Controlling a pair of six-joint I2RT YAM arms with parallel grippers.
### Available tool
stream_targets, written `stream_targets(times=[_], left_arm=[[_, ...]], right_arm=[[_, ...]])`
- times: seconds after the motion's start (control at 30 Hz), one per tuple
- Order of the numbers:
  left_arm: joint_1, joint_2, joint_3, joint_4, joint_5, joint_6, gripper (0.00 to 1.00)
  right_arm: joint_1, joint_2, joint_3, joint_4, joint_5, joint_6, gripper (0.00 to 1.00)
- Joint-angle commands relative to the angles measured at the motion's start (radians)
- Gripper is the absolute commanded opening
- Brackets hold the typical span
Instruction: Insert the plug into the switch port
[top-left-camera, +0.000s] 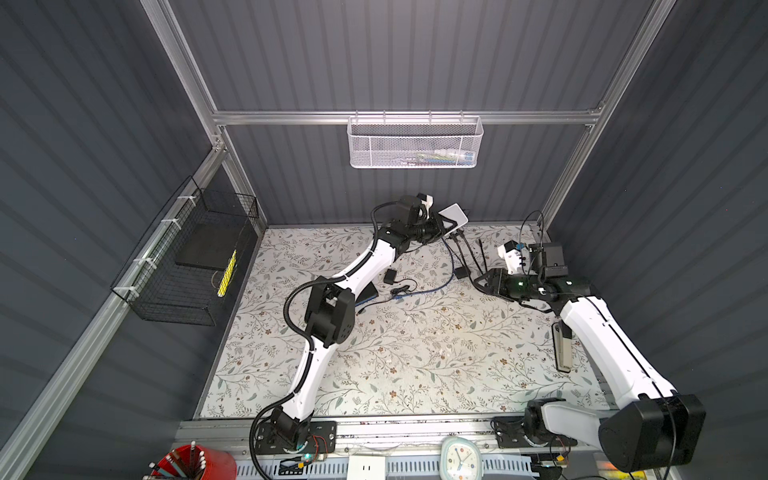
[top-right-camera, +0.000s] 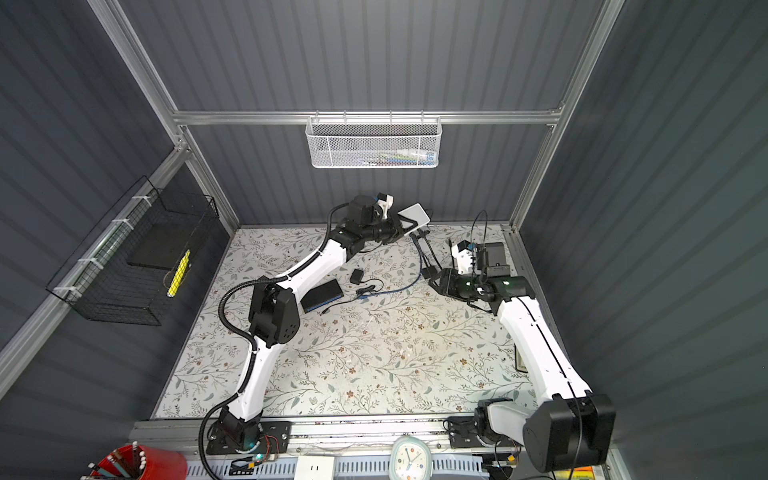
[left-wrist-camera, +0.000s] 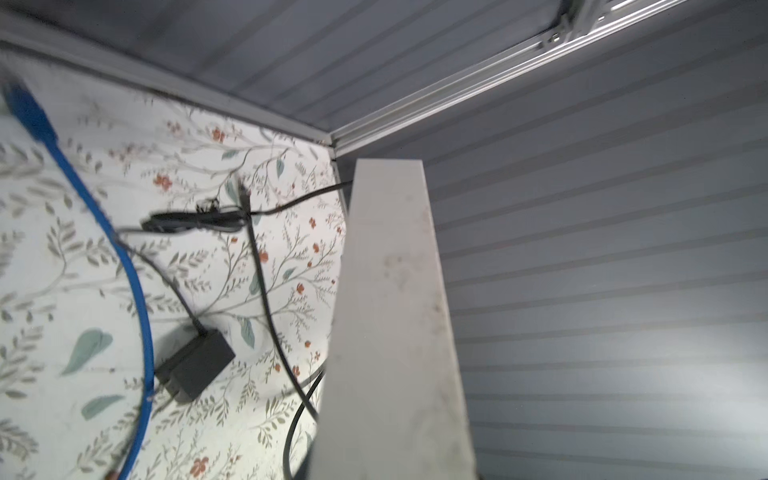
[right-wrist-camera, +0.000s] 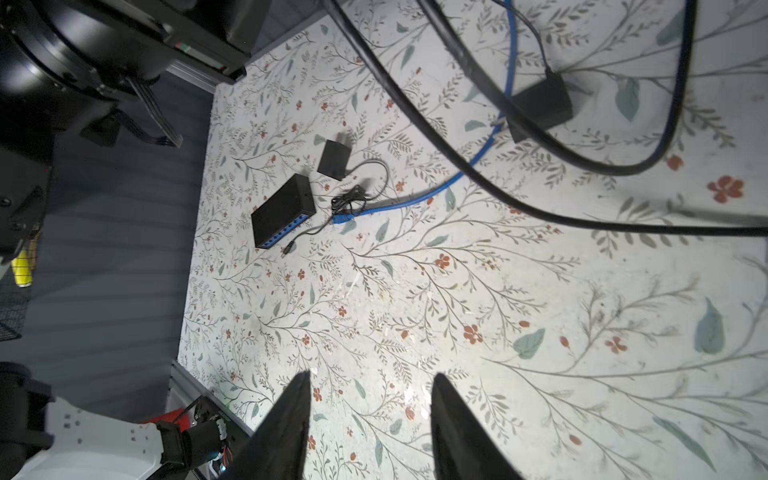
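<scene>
Plug (top-left-camera: 397, 294) ending the blue cable (top-left-camera: 434, 289) lies flat on the floral counter (top-left-camera: 415, 365) in both top views, pointing toward the boxy black switch (top-right-camera: 322, 294), just beside its blue port face. The left claw (top-left-camera: 439, 226) clamps a smooth white box (top-left-camera: 454, 215). In the left wrist view, the white box (left-wrist-camera: 395, 332) fills the foreground. In the right wrist view, the right claw (right-wrist-camera: 370, 376) gapes empty, and the switch (right-wrist-camera: 282, 210) lies diagonally.

White arm links (top-left-camera: 365, 266), black joint housings (top-left-camera: 330, 309), black corrugated cable conduit (top-left-camera: 286, 309); green wrist light (top-left-camera: 520, 285), apparently.
</scene>
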Motion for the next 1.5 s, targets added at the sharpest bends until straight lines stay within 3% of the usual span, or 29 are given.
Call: stream_targets(times=[0.0,0.2,0.3,0.47,0.6,0.7,0.9,1.03,1.47], left_arm=[[-0.052,-0.114,-0.125,0.054,-0.054,-0.058,0.00],[-0.077,-0.261,-0.472,0.215,-0.164,-0.128,0.00],[-0.084,-0.279,-0.511,0.217,-0.163,-0.116,0.00],[-0.097,-0.306,-0.566,0.258,-0.200,-0.131,0.00],[-0.100,-0.372,-0.661,0.273,-0.209,-0.125,0.00],[-0.102,-0.422,-0.747,0.285,-0.208,-0.126,0.00],[-0.108,-0.526,-0.877,0.288,-0.215,-0.133,0.00],[-0.107,-0.591,-0.937,0.219,-0.227,-0.096,0.00],[-0.107,-0.671,-1.136,0.279,-0.204,-0.084,0.00]], right_arm=[[-0.034,-0.039,-0.008,-0.016,0.036,-0.002,0.49],[-0.077,-0.066,-0.044,-0.048,-0.027,-0.044,0.49],[-0.069,-0.044,-0.062,-0.084,-0.080,-0.083,0.48],[-0.052,-0.050,-0.144,-0.013,-0.039,-0.031,0.48],[-0.051,-0.011,-0.088,0.035,-0.004,0.012,0.50],[-0.054,0.103,0.031,0.039,0.045,0.020,0.50],[-0.051,0.509,0.416,-0.052,0.075,-0.014,0.49],[-0.008,0.753,0.666,-0.122,0.157,-0.041,0.48],[0.104,1.311,1.302,-0.340,0.397,-0.032,0.48]])
